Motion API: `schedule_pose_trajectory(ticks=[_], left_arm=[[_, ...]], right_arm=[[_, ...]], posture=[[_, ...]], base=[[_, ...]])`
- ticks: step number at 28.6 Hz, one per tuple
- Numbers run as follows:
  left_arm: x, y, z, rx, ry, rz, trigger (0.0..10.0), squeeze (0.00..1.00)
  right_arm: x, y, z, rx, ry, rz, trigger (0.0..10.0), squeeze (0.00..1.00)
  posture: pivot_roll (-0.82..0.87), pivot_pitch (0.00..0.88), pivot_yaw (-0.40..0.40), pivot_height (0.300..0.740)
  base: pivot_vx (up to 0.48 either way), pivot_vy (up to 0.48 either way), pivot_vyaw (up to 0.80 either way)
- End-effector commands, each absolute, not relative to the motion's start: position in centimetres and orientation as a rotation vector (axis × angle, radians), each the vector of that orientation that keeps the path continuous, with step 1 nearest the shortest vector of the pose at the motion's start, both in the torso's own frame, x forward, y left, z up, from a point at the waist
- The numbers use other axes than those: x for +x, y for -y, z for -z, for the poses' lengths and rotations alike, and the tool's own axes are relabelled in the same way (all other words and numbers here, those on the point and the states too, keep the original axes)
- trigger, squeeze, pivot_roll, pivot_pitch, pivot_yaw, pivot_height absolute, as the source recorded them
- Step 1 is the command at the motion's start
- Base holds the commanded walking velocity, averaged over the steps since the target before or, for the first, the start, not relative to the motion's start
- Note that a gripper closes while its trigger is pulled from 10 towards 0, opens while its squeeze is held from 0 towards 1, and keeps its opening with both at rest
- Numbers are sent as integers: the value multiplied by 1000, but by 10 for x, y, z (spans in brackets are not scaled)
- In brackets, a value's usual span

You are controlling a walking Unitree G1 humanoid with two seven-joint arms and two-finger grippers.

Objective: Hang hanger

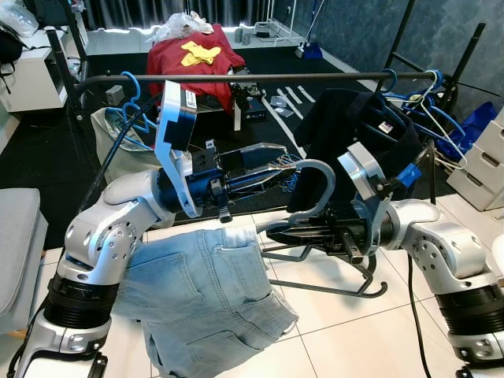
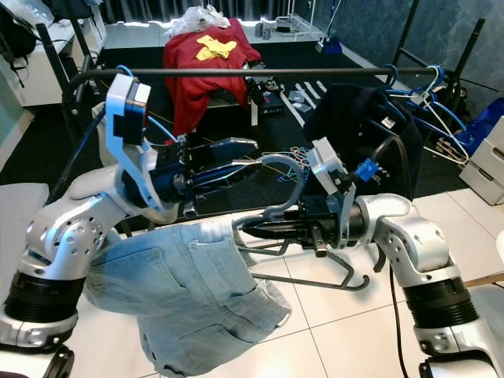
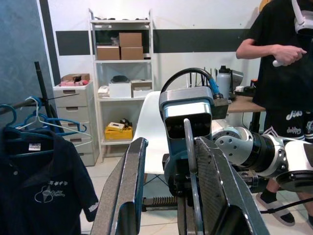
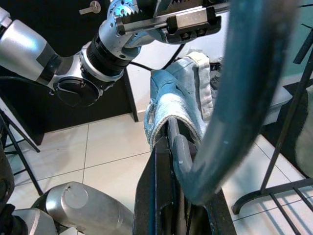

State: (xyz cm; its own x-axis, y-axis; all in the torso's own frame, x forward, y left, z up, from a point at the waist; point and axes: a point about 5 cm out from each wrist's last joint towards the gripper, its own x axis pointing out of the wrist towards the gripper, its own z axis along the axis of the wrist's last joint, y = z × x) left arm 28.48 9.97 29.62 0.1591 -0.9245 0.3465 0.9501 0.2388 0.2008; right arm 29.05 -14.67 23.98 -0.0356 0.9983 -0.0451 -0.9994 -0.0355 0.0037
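Head stereo pair: both eyes look forward and down from above, sharing the clothes rail (image 1: 260, 77), both arms and the tiled floor (image 1: 354, 331). Left wrist camera: looks level along the left end effector (image 3: 166, 196) toward the white shelving unit (image 3: 122, 78) and a standing person (image 3: 283, 73). Right wrist camera: sits very close behind the right end effector (image 4: 171, 196), facing the left arm (image 4: 63, 68) and the floor.

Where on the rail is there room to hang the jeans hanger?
The middle of the rail is bare, between the blue hangers near its left end and the dark shirt on the right. The right end is crowded with more hangers.
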Motion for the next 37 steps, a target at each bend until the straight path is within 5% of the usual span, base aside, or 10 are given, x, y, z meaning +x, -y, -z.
schedule_pose_trajectory(ticks=[1, 8, 9, 12, 14, 30, 31, 32, 33, 37], left_arm=[[283, -98, -293, -51, 436, 1360, 10000, 0], [283, -99, -291, -52, 434, 1368, 9373, 0], [283, -99, -291, -55, 436, 1369, 6157, 0], [283, -99, -291, -55, 436, 1369, 6157, 0], [283, -99, -292, -64, 443, 1374, 0, 0], [279, -95, -293, -67, 445, 1402, 0, 0], [277, -93, -293, -64, 440, 1419, 4039, 0], [277, -93, -293, -64, 440, 1419, 4039, 0], [276, -92, -293, -78, 430, 1424, 10000, 663], [279, -89, -294, -70, 436, 1391, 10000, 459]], right_arm=[[291, 144, -247, -58, 3, -1629, 0, 0], [291, 145, -247, -64, 2, -1630, 0, 0], [291, 145, -247, -66, 1, -1630, 0, 0], [291, 145, -247, -66, 1, -1630, 0, 0], [291, 146, -247, -68, -1, -1632, 0, 0], [293, 143, -246, -80, -2, -1632, 0, 0], [294, 143, -247, -82, -2, -1631, 0, 0], [294, 143, -247, -82, -2, -1631, 0, 0], [294, 142, -247, -82, -1, -1630, 0, 0], [295, 142, -248, -81, 2, -1630, 0, 0]], posture=[[-178, 83, -36, 740], [-183, 73, -38, 740], [-183, 71, -38, 740], [-183, 71, -38, 740], [-180, 65, -41, 740], [-181, 70, -44, 740], [-181, 73, -45, 740], [-181, 73, -45, 740], [-181, 76, -45, 740], [-184, 79, -45, 740]], base=[[0, 0, 0], [0, 0, 0], [0, 0, 0], [0, 0, 0], [0, 0, 0], [0, 0, 0], [0, 0, 0], [0, 0, 0], [0, 0, 0], [0, 0, 0]])
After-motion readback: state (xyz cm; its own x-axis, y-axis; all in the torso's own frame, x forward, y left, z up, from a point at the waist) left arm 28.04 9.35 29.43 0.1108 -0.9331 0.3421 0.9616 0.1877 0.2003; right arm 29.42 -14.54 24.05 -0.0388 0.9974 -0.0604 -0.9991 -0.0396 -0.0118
